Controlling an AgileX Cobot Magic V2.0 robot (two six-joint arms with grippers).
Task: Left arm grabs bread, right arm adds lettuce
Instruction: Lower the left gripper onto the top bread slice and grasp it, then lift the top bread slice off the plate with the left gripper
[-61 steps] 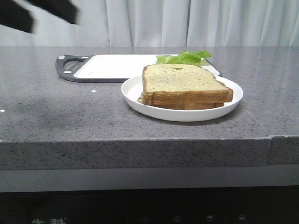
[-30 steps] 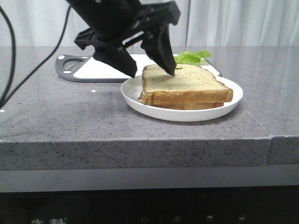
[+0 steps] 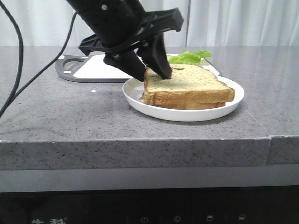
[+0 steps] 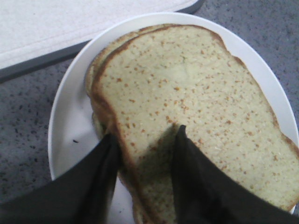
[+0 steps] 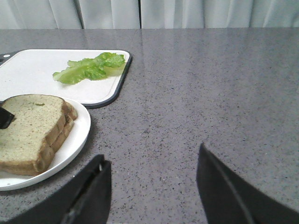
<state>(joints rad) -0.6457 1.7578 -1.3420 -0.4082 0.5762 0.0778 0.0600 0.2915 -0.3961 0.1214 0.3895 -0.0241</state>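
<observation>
The bread (image 3: 187, 84) is the thick top slice on a white plate (image 3: 187, 114), lying on a thinner slice (image 3: 196, 106). My left gripper (image 3: 154, 78) is closed on the bread's left end, with one finger on its speckled face and the other against the crust beside the plate. The left wrist view shows this grip (image 4: 145, 131) on the bread (image 4: 187, 93). The lettuce (image 3: 189, 57) lies on the cutting board behind the plate, as the right wrist view (image 5: 91, 68) also shows. My right gripper (image 5: 152, 153) is open and empty over bare counter, right of the plate (image 5: 74, 140).
A white cutting board (image 3: 112, 67) with a dark grey rim and handle lies behind and left of the plate. White curtains hang behind the grey speckled counter. The left arm's black cables trail at the far left.
The left arm came down from the upper left onto the bread. Its fingers narrowed onto the slice's left end, and the plate slid slightly right.
</observation>
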